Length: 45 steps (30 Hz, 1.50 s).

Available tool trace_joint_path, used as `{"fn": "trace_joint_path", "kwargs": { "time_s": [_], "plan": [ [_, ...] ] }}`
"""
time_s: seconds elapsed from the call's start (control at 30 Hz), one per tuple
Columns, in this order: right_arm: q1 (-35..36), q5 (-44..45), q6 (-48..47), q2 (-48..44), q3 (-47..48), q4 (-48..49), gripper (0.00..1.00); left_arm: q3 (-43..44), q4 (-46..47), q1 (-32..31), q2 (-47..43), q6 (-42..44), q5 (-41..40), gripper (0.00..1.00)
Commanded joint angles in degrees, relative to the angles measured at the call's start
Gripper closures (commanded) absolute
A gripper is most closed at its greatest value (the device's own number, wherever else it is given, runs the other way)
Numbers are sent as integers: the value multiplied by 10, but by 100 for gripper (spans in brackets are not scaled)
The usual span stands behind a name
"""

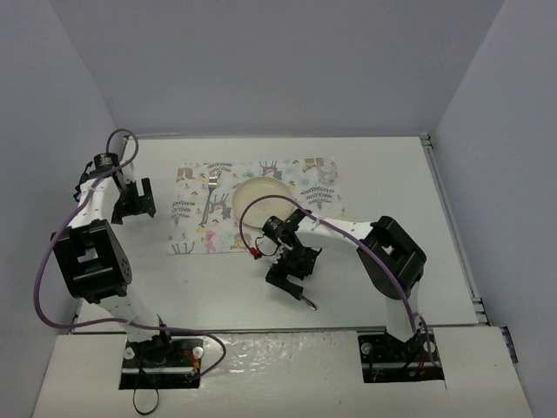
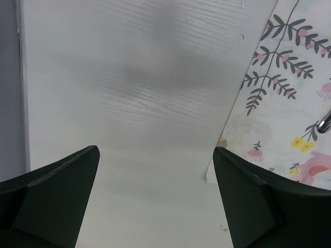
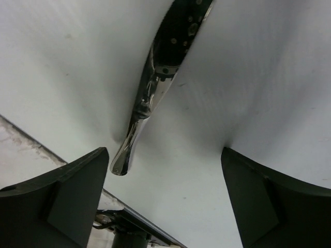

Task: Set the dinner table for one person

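The dinner table (image 1: 383, 174) is a large off-white top. On it lies a printed cloth mat (image 1: 313, 193) with a cream plate (image 1: 261, 198) and a fork (image 1: 209, 198) left of the plate. A shiny metal utensil (image 3: 155, 88) lies on the bare table near the front edge, also seen in the top view (image 1: 306, 301). My right gripper (image 3: 164, 152) is open just above it, the handle end close to the left finger (image 3: 67, 196); in the top view it (image 1: 287, 277) is in front of the mat. My left gripper (image 2: 155, 155) is open and empty over bare table, left of the mat (image 2: 289, 103).
Grey walls close in the table on three sides. The table's front edge and an arm base (image 3: 129, 235) show just below the utensil in the right wrist view. A fork end (image 2: 326, 123) shows at the right edge of the left wrist view.
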Motion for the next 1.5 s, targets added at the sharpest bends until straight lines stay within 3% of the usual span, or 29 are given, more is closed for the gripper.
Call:
{"fn": "trace_joint_path", "kwargs": {
  "time_s": [0.0,0.17,0.37,0.53,0.7,0.77,1.1,1.27,1.37,1.47],
  "plan": [
    [11,43,31,36,6,52,16,1,15,11,-45,12,-19,10],
    [34,35,45,58,5,57,24,0,13,21,-50,18,-25,10],
    [67,47,67,73,9,58,43,-2,14,35,-50,24,-31,10],
    [96,40,74,77,9,56,44,-8,20,44,-46,25,-28,10],
    [115,35,71,103,1,55,73,-9,26,47,-37,24,-24,10],
    [118,32,69,109,3,55,100,-10,29,48,-36,25,-24,10],
    [125,66,52,93,8,55,100,-17,41,60,-25,33,-16,10],
    [127,171,57,29,-14,67,100,-20,43,64,-27,33,-14,10],
    [112,196,69,-23,-18,73,100,-21,47,66,-31,33,-13,10],
    [47,147,83,-58,4,69,100,-17,44,65,-29,30,-8,10]
  ]
}}
